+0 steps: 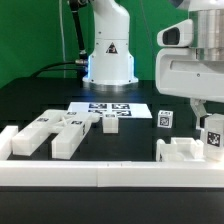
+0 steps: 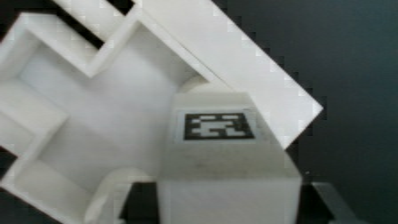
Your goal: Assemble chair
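The gripper [image 1: 208, 122] is clamped narrowly on a tagged chair piece [image 2: 222, 150], held upright over a blocky white chair part [image 1: 183, 153] at four o'clock from the marker board [image 1: 110, 107] in the exterior view; whether the two touch I cannot tell. Other loose chair pieces [image 1: 55, 135] lie at eight o'clock from that board, beside the white rail [image 1: 110, 172].

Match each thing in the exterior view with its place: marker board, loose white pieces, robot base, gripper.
Things:
1. marker board
2. loose white pieces
3. robot base
4. gripper

Places:
A. at the exterior view's right, shut on a tagged piece
B. at the back of the table
C. at the exterior view's left
D. lying flat mid-table

Pairs: 1-D, 2-C, 3-B, 4-A
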`<state>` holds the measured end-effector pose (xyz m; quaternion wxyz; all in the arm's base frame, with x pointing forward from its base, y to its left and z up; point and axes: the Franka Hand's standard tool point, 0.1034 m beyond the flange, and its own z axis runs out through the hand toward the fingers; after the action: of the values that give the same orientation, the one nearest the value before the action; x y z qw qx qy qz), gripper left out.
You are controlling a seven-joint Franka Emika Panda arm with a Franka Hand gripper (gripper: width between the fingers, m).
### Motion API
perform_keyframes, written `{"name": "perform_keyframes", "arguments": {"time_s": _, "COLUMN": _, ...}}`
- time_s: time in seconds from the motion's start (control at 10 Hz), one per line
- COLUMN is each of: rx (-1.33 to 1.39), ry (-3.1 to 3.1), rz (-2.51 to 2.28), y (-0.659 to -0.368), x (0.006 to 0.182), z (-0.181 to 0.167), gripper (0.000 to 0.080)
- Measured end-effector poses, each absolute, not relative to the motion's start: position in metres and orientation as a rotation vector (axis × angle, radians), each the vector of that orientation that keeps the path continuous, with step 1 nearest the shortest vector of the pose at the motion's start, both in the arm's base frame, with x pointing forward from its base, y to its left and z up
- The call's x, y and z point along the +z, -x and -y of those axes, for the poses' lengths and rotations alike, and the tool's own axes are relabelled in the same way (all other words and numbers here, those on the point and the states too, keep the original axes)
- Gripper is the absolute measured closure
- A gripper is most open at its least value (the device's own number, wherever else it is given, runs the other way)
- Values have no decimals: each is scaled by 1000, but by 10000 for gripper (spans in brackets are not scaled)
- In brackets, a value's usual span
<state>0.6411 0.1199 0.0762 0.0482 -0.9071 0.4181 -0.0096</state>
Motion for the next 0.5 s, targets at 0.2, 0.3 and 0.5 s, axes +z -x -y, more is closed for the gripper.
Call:
{"name": "perform_keyframes", "arguments": {"time_s": 0.2, "rx": -6, "ry": 2656, "rz": -1473, "y": -641, "x": 76, "z": -119, "gripper": 509}}
{"name": "perform_keyframes", "arguments": {"time_s": 0.3, "rx": -2, "ry": 2627, "rz": -1523, "y": -641, "x": 76, "z": -119, "gripper": 509}}
{"name": "perform_keyframes", "arguments": {"time_s": 0.5, "rx": 17, "ry": 2493, "rz": -1733, "y": -640, "x": 75, "z": -118, "gripper": 509}}
